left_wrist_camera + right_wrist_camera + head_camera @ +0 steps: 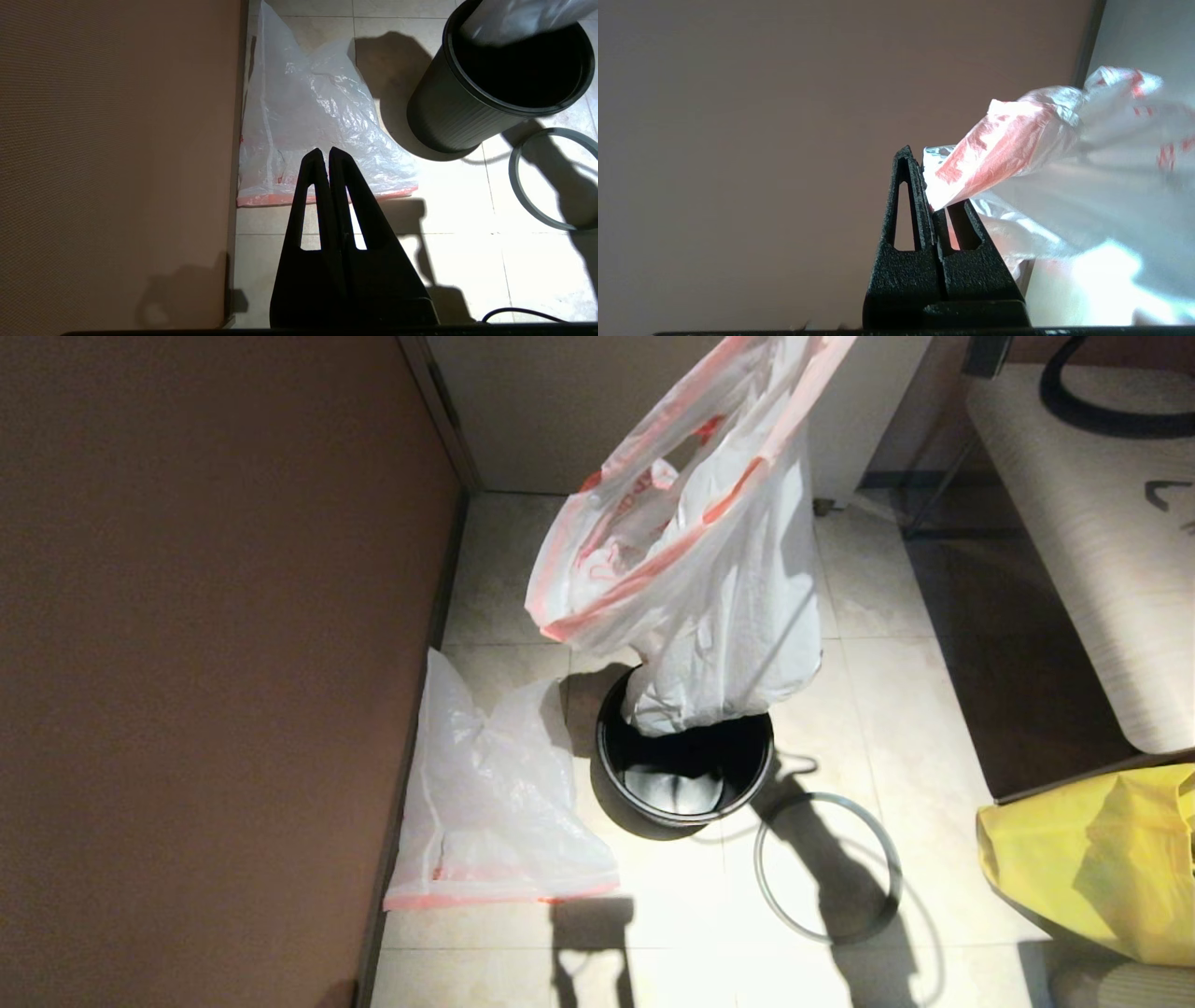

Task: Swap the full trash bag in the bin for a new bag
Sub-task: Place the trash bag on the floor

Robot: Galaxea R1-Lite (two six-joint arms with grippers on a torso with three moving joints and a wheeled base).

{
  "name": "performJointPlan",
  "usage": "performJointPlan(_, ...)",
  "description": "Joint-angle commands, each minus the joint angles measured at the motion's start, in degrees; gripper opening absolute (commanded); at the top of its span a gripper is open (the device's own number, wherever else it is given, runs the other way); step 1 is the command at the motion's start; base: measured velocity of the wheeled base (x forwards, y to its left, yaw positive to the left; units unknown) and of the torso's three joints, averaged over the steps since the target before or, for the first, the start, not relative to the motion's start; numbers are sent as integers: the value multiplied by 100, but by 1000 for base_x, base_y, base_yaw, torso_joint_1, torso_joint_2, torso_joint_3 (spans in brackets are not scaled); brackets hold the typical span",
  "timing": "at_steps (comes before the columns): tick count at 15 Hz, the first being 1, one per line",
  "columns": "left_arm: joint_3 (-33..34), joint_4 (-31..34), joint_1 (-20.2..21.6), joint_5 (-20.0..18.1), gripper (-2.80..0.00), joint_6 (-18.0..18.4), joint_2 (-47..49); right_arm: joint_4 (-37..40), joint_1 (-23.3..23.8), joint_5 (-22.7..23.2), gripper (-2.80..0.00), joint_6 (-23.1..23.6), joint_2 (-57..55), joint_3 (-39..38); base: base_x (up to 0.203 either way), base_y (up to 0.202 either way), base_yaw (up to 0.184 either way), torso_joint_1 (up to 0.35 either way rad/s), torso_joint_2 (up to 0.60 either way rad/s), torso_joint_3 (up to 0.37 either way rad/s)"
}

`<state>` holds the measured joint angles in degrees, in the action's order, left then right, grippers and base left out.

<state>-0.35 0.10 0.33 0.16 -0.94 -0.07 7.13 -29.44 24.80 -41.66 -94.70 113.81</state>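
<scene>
A: Two bags listed. Right gripper (927, 186), jaws pinching the red band of the full trash bag (719, 607); its bottom hangs inside the bin (686, 756)

B: New bag (490, 803)?

A: Flat on floor beside bin. Left gripper (325, 156) above it, jaws pressed together. Risk: thin film tearing or slipping free, contents spilling

A plain brown wall (205, 644) fills the left side of the head view, meeting a floor of pale beige square tiles (896, 709) along a dark skirting strip. Behind stands a white panel (523, 411) with a dark frame edge. To the right, a light wood-grain tabletop (1092, 551) shows behind a black looped cable (1111, 415). A big crumpled yellow plastic bag (1102, 859) sits near the lower right corner, just below the tabletop's edge.
</scene>
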Motion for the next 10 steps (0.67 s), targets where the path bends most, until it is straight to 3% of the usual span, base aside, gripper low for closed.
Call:
performJointPlan(1,0,-1,2,2,-280,-3,-1,-110,249,-280,-280,231,471,1,0,0,0,0,0,0)
performJointPlan(7,0,-1,2,2,-280,-3,-1,-374,869,-2286,-280,2149,263,-39,0,0,0,0,0,0)
performJointPlan(10,0,-1,2,2,-280,-3,-1,-1027,1290,-2735,-280,2701,169,-38,0,0,0,0,0,0)
